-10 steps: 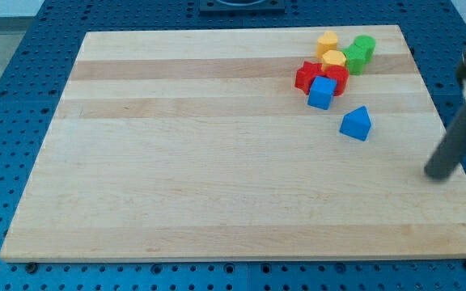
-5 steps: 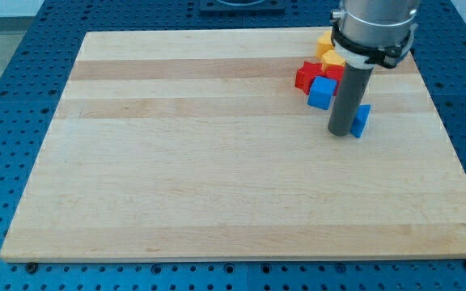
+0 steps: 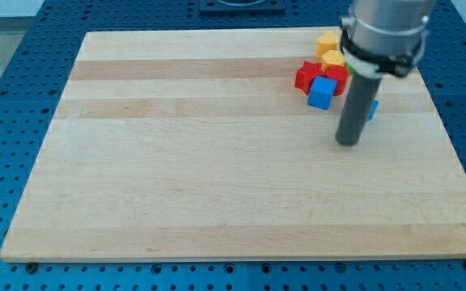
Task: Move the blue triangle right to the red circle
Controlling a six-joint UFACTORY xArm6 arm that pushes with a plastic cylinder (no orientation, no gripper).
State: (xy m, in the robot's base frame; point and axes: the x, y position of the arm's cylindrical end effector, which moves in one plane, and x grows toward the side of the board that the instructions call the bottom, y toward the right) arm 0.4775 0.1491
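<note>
In the camera view, the tip (image 3: pixel 348 143) rests on the wooden board (image 3: pixel 217 162), gripping nothing. The blue triangle (image 3: pixel 372 109) lies just above and right of it, mostly hidden behind the rod. The red circle (image 3: pixel 336 77), a matte block, sits up-left of the triangle, beside a blue cube (image 3: pixel 321 93).

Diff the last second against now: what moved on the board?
My tip swept in from the view's right edge to the blue triangle's left side, and now sits just below it. The blue triangle went up and slightly right; the rod now hides most of it. The blue cube, red blocks and yellow blocks stayed put. The green blocks are hidden behind the arm.
</note>
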